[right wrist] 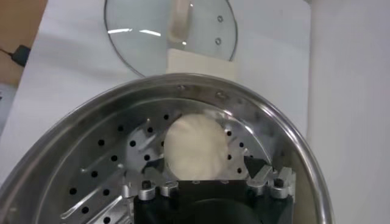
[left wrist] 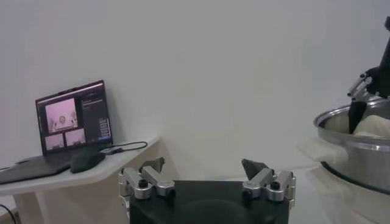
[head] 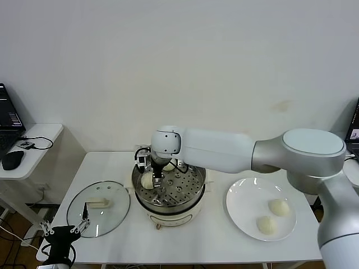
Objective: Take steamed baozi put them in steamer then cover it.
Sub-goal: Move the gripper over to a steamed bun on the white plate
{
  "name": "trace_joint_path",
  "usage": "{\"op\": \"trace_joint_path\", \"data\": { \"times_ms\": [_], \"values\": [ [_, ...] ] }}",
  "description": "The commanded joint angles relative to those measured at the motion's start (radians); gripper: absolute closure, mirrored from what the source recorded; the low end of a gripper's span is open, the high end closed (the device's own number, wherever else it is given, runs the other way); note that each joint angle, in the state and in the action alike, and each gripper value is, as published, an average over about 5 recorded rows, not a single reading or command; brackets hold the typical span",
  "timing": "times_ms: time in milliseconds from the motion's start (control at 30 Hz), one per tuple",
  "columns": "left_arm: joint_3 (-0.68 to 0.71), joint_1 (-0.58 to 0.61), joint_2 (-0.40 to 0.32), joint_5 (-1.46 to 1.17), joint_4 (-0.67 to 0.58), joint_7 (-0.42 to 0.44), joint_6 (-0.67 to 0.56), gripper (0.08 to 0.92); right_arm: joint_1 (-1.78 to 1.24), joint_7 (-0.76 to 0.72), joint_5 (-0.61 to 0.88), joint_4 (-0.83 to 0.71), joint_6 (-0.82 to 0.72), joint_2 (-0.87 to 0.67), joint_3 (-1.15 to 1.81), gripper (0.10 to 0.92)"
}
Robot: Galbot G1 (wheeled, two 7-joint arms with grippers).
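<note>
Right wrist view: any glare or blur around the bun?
Right wrist view: bright reflections on the steamer rim and streaks on the glass lid; the bun is pale with little surface detail, edges soft. Left wrist view: the steamer's near wall and the bun inside it look soft.

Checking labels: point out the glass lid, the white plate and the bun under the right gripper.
glass lid (head: 106,216), head view, on the glass.
white plate (head: 241,202), head view, bare surface.
bun (right wrist: 194,148), right wrist view, top of the bun.

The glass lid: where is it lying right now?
In the head view the glass lid lies flat on the table's left part, beside the steamer, near the parked left gripper.
</note>
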Motion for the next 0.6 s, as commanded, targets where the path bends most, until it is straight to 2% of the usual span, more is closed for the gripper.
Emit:
{"op": "trace_joint_path", "data": {
  "times_ms": [33, 333, 600],
  "values": [
    [-0.001, 0.000, 0.002, 0.000, -0.004, 0.001, 0.001, 0.177, 0.107, -0.119, -0.037, 0.062, 0.024, -0.094, 0.004, 0.203],
    [0.007, 0.003, 0.008, 0.002, -0.009, 0.005, 0.004, 0.177, 0.295, -0.353, -0.186, 0.348, 0.203, -0.518, -0.040, 0.203],
    [0.018, 0.007, 0.016, 0.010, -0.002, 0.007, 0.005, 0.177, 0.154, -0.391, -0.410, 0.514, 0.324, -0.914, -0.036, 0.203]
  ]
}}
